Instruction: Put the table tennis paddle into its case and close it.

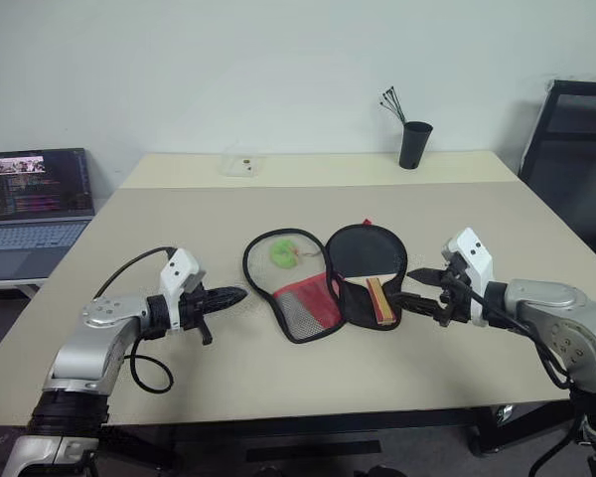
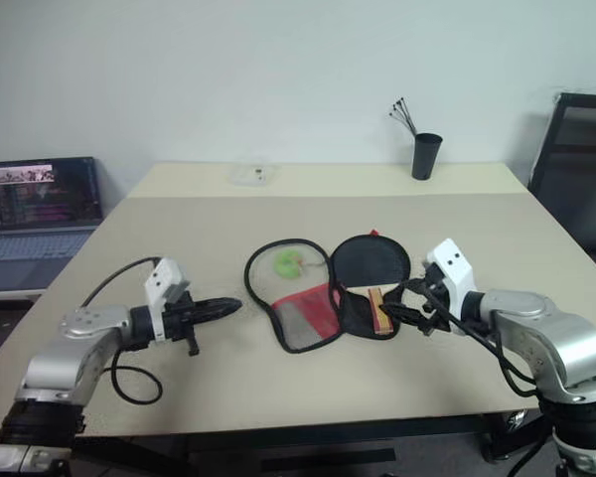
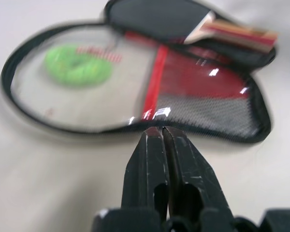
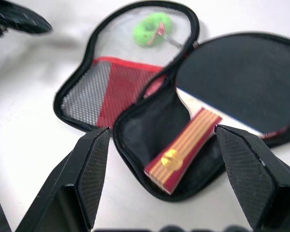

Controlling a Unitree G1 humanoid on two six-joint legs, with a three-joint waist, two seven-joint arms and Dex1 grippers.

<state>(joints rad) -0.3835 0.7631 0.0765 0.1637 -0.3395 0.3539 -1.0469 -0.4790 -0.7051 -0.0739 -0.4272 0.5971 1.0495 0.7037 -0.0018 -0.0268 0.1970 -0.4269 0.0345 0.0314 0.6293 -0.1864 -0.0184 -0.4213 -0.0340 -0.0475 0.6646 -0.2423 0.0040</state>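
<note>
The case (image 1: 303, 303) lies unzipped and spread flat in the middle of the table, its mesh-and-red flap to the left. The table tennis paddle (image 1: 368, 256) rests in the right half, black face up, its striped wooden handle (image 4: 183, 150) pointing at the table's near edge. My left gripper (image 1: 236, 294) hovers just left of the open flap, shut with nothing in it; its fingers (image 3: 157, 145) point at the flap's rim. My right gripper (image 4: 163, 131) is open, level with the handle end of the case, its fingertips (image 1: 414, 288) close to the case's right edge.
A green ring-shaped item (image 1: 283, 252) lies inside the left flap. A black cup of sticks (image 1: 414, 145) and a small clear dish (image 1: 243, 165) stand at the table's far side. A laptop (image 1: 35, 204) sits far left, a dark chair (image 1: 576, 139) far right.
</note>
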